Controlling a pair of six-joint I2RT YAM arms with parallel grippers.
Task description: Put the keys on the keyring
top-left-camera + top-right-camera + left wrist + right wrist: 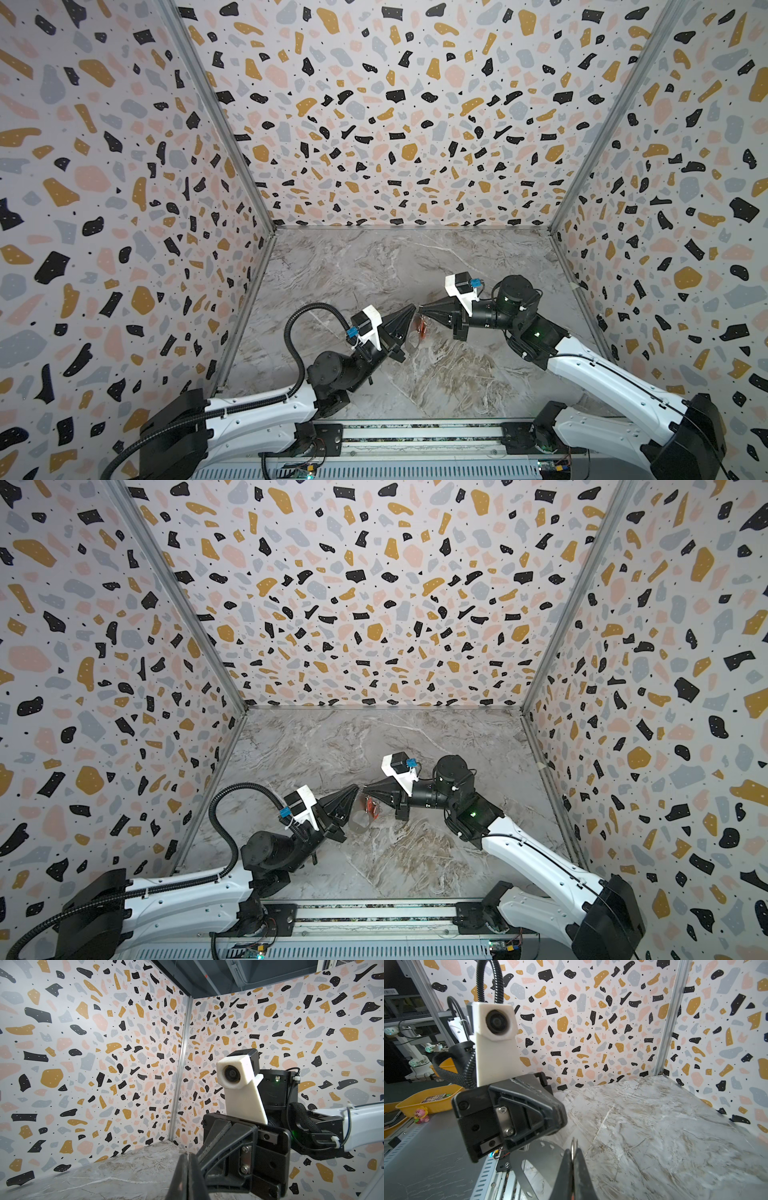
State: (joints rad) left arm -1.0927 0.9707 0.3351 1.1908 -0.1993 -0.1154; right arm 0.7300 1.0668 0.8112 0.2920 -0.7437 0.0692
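Observation:
Both grippers meet tip to tip above the middle of the marble table. My left gripper (412, 310) (188, 1155) is shut on the keyring (360, 820) (538, 1157), a flat dull-grey metal loop with one large hole that hangs below its fingers. Its grip point is hidden in the left wrist view. My right gripper (421, 309) (572, 1152) is shut on a thin wire ring (573, 1146) of the keys. The keys (422, 326) (371, 806) hang under its tip with their red-orange tags, right beside the keyring. I cannot tell whether they touch the loop.
Terrazzo-patterned walls (395, 124) close the table (449, 374) at the back and on both sides. A metal rail (415, 436) runs along the front edge. Outside the cell, yellow trays (431, 1099) show in the right wrist view.

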